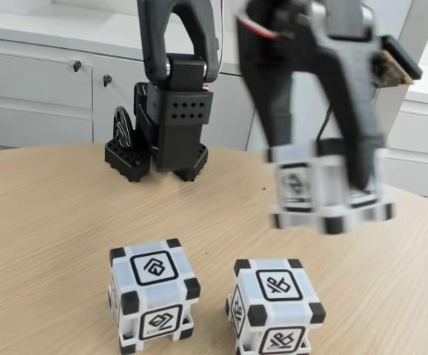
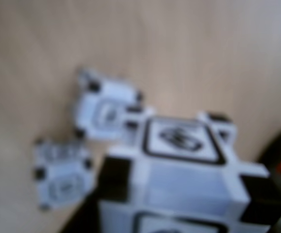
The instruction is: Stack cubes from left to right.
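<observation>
A light wooden table [image 1: 51, 222] with a rounded far edge; behind it, grey cabinet doors [image 1: 36, 96] with small dark knobs [image 1: 77, 66]; a pale countertop [image 1: 51, 33] above them.

1. Arm [image 1: 177, 44]: black plastic throughout, with smooth moulded shells.
2. Base block [image 1: 180, 122]: black, boxy, with a grid of small round holes on its front face.
3. Gripper [image 1: 324, 148]: black, motion-blurred in the fixed view.
4. Cable [image 1: 262, 31]: red and white wires near the wrist.
5. Small board [image 1: 398, 63]: tan edge, black face.
</observation>
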